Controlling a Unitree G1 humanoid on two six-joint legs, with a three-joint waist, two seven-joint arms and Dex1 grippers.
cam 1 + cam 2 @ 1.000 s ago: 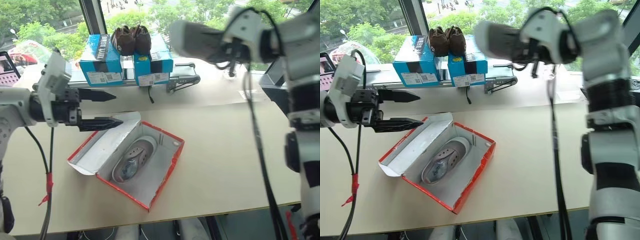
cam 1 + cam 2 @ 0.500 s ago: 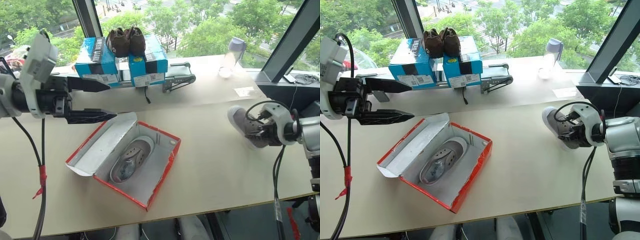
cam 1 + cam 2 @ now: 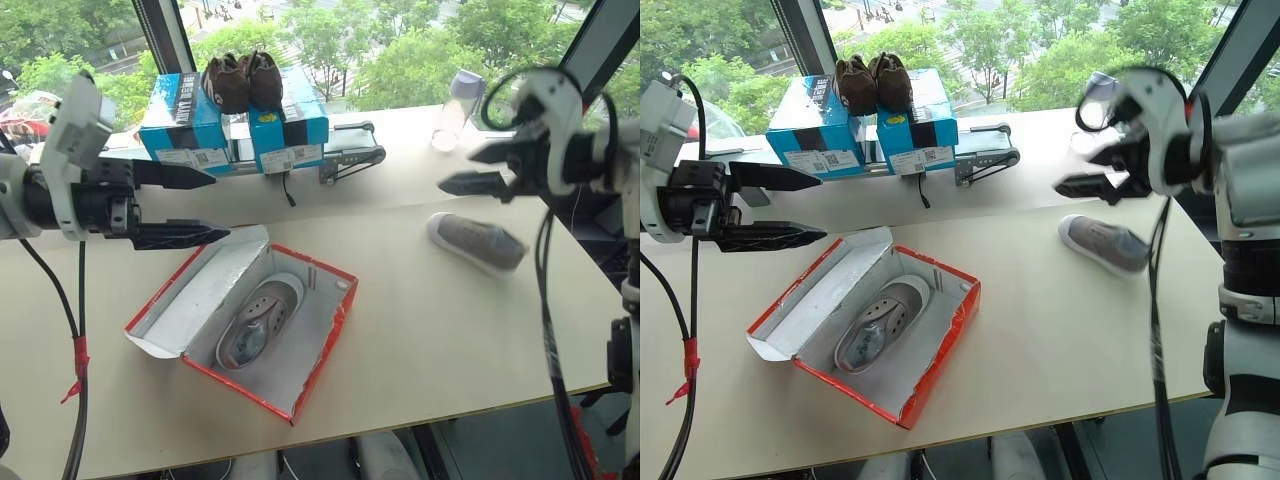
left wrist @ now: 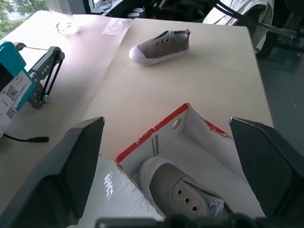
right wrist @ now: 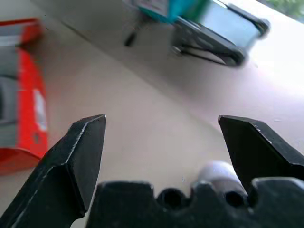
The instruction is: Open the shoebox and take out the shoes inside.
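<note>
left gripper (image 3: 205,205) hangs over the table (image 3: 400,330) at the left, fingers spread wide, holding nothing, tips pointing toward the middle, just above the raised lid edge of the shoebox (image 3: 240,325). behind it, on the far ledge by the window, two blue boxes (image 3: 235,120) side by side with a pair of dark brown shoes (image 3: 240,80) on top, and a black metal stand (image 3: 350,160) just beside them (a cable trails down from it).

the shoebox sits open on the table left of centre, red outside, white inside, lid folded back flat toward the left. one grey shoe (image 3: 260,322) lies in it, white toe pointing to the far end, paper wadding near its heel. left wrist view shows the same box between that gripper's fingers (image 4: 83,159).

right of centre, the second grey shoe (image 3: 475,240) lies on the bare table, upright on its sole, well apart from the box. a clear bottle (image 3: 450,98) stands on the ledge behind. right gripper (image 3: 478,168) is up in the air above and behind that shoe, fingers apart, empty, not touching it.
</note>
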